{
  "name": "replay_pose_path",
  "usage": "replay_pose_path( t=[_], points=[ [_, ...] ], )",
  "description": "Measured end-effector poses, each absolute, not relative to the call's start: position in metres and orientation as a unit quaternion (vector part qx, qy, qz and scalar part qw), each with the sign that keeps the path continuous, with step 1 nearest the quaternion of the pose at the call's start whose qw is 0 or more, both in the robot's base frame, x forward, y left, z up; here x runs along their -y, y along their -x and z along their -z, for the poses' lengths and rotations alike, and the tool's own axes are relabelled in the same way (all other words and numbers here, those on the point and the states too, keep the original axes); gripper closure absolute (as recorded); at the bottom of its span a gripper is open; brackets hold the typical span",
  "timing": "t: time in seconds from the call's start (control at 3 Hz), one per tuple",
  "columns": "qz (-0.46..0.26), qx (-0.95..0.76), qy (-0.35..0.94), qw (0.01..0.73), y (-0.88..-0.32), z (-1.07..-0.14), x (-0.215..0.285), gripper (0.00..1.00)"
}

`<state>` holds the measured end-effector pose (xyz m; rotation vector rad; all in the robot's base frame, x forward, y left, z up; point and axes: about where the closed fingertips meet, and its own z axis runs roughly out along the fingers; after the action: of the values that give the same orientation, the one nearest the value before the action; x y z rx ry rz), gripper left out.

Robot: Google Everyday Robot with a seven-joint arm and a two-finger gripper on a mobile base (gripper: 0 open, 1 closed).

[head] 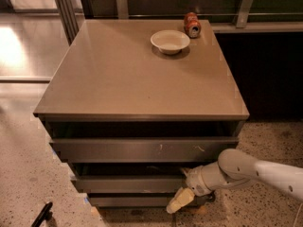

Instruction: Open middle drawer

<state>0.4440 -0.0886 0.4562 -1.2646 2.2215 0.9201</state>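
Note:
The middle drawer [128,184] is the wide, plain grey-brown front second from the top of the cabinet. It sticks out slightly, and a dark gap shows above it. My gripper [181,200] is at the right end of this front, low down, with its cream tip pointing down and left over the drawer's lower edge. The white arm [246,169] reaches in from the right. The place where gripper and drawer meet is hidden.
Above is a taller drawer front with white scratches [142,149], below a shorter one [128,201]. A white bowl [170,41] and a tipped red can [191,24] lie on the cabinet top [137,79]. A black object [41,215] lies on the speckled floor at left.

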Motion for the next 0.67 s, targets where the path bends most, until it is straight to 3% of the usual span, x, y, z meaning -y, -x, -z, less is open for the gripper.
replay_pose_path(
  t=[0.67],
  points=[
    [-0.339, -0.799, 0.452, 0.208, -0.4301, -0.4565, 0.0970, 0.00]
  ],
)
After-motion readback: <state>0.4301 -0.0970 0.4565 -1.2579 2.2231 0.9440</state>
